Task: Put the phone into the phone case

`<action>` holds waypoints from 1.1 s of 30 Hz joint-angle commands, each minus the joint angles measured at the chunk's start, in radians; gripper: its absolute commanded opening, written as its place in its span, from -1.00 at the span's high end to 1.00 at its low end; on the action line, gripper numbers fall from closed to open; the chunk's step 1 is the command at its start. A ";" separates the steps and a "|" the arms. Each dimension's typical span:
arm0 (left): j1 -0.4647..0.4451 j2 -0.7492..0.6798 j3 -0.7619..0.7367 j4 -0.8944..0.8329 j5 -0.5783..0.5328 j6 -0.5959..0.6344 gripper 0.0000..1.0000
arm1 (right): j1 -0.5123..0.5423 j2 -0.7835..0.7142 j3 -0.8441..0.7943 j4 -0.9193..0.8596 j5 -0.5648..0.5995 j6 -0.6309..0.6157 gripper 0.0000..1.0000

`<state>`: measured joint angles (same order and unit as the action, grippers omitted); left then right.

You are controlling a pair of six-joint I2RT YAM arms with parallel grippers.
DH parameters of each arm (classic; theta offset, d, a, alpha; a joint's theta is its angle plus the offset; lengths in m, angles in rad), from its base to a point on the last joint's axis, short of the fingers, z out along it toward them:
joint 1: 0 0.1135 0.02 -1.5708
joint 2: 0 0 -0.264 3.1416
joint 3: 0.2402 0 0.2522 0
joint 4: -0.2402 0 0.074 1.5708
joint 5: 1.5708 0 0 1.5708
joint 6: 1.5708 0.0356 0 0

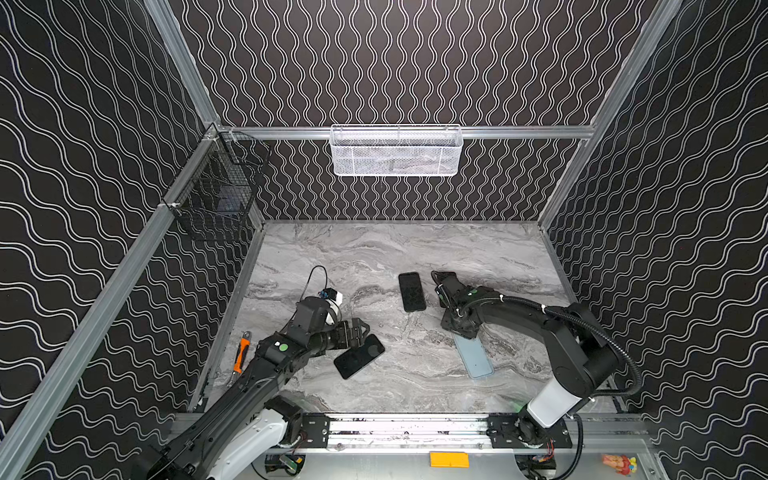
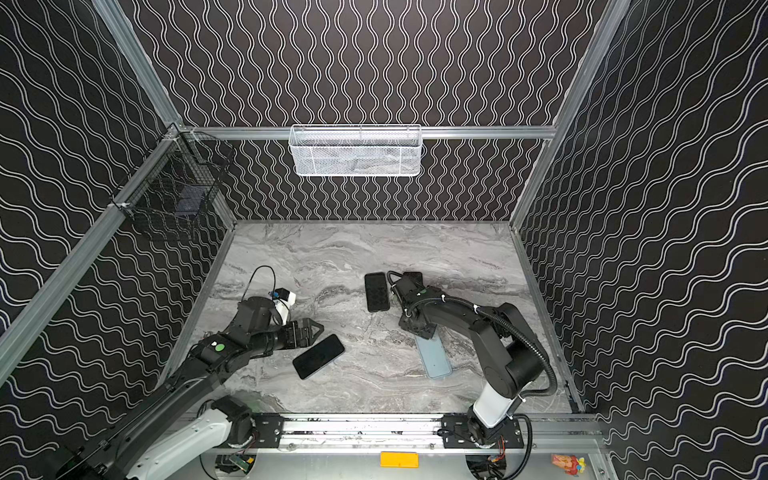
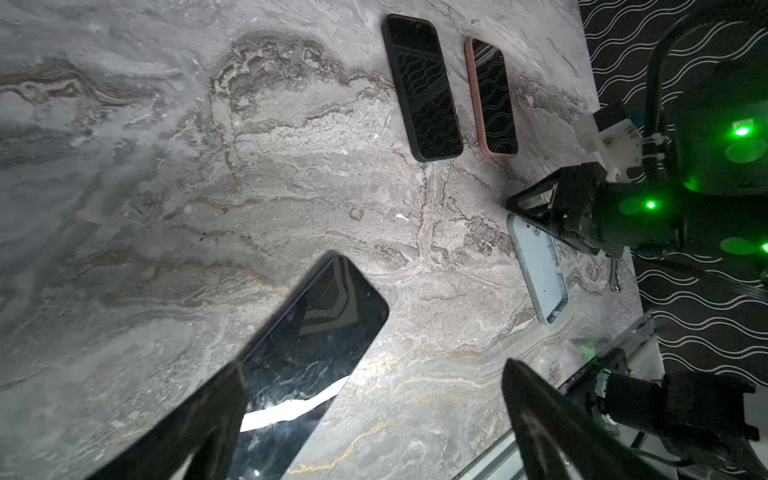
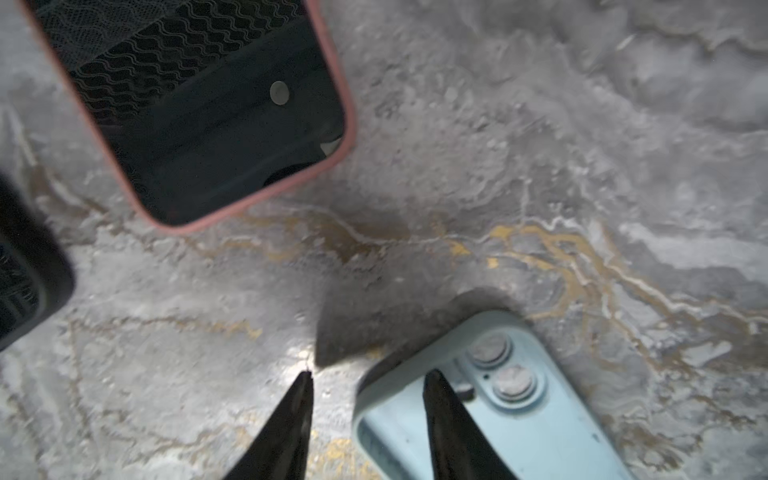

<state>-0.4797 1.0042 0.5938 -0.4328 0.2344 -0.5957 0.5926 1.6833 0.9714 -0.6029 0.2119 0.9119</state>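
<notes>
I see my left gripper (image 3: 372,372) spread wide just above the phone (image 1: 359,356), my right gripper (image 4: 368,378) apart, straddling the end wall of the blue case (image 4: 519,428), not clamped.

Both top views: mounted high above the front rail (image 1: 407,428), facing down and toward the back wall (image 1: 395,83), far enough to frame the whole marble table (image 1: 374,257) and both arms. Framing near-identical.

Left wrist view: low over the table, oblique, looking past the left gripper (image 3: 372,365) toward the right arm (image 3: 706,174). It shares the loose phone (image 3: 316,324) and pale blue case (image 3: 540,266) with the top views.

Right wrist view: very close to the surface, looking steeply down past the right gripper (image 4: 370,373). It shares that case and the pink-cased phone (image 4: 199,104) with the left wrist view.
</notes>
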 commanded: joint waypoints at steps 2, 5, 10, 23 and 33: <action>0.001 0.002 -0.002 0.069 0.028 0.019 -0.97 | -0.002 0.007 -0.004 -0.012 0.017 0.025 0.17; 0.001 0.008 0.005 0.074 0.036 0.022 -0.97 | -0.002 0.008 -0.012 -0.001 0.023 0.029 0.21; 0.000 0.037 0.022 0.074 0.062 0.027 -0.97 | -0.002 0.013 -0.037 0.032 0.016 0.039 0.42; 0.000 0.110 0.062 0.060 0.083 0.019 -0.97 | 0.138 -0.041 -0.007 0.034 0.017 -0.026 1.00; 0.000 -0.180 0.058 -0.212 -0.158 -0.057 -0.97 | 0.386 0.024 0.111 -0.009 0.000 -0.054 1.00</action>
<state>-0.4797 0.8745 0.6502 -0.5541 0.1802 -0.6094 0.9482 1.6848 1.0641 -0.5774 0.2184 0.8703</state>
